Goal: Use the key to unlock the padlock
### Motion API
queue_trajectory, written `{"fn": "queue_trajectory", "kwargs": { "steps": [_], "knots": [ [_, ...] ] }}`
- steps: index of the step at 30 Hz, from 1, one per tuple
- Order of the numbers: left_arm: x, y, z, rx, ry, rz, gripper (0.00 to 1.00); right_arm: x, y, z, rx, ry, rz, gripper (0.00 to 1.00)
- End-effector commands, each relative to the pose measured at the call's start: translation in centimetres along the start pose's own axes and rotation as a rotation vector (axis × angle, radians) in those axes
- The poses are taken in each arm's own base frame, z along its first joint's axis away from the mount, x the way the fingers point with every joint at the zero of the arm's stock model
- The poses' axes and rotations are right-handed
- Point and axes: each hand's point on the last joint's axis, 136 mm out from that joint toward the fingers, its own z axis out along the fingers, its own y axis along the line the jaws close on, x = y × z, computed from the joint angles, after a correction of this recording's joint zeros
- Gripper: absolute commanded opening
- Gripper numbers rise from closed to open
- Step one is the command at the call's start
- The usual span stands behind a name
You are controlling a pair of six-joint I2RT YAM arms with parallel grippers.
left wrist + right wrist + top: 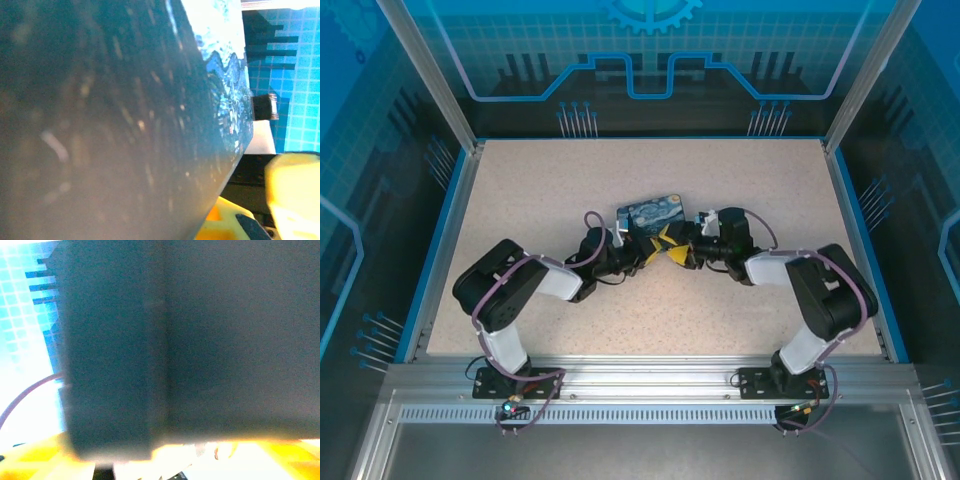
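Desk: Speckled bench [550, 190], centre: left gripper [656, 248] and right gripper [682, 250] meet just beside the tin [653, 213]. Spread or pinching?

Reporter: Left, cannot tell; right spread; padlock and key, if between them, are too small to make out. Best held steady, key aligned before turning.

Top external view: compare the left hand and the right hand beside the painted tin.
The left hand reaches in from the left, the right hand from the right. The left hand lies near the middle of the painted tin, the right hand near its right end. Shared: yellow fingers, almost meeting at the tin's near edge; whether the left hand is open or shut cannot be told, the right is open.
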Motion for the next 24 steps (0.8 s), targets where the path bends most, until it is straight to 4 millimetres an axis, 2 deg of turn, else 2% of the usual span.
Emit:
{"fn": "queue_trajectory", "kwargs": {
  "steps": [1,8,13,18,24],
  "knots": [
    [1.0,-0.2,0.0,0.015,0.047,0.009,0.00,1.0,-0.7,-1.6,0.089,-0.013,-0.087,0.72],
    [0.8,-0.3,0.1,-0.004,0.057,0.015,0.00,1.4,-0.4,-4.8,0.256,-0.048,-0.280,0.76],
    [0.7,-0.6,0.2,-0.025,0.073,0.025,0.00,1.0,-0.7,-6.5,0.408,-0.081,-0.469,0.74],
    [0.7,-0.9,0.0,-0.062,0.094,0.041,0.00,1.4,-1.1,-6.3,0.553,-0.063,-0.692,0.66],
    [0.8,-1.3,0.1,-0.084,0.119,0.036,0.00,1.8,-1.9,-5.2,0.654,-0.029,-0.864,0.55]
  ]
}}
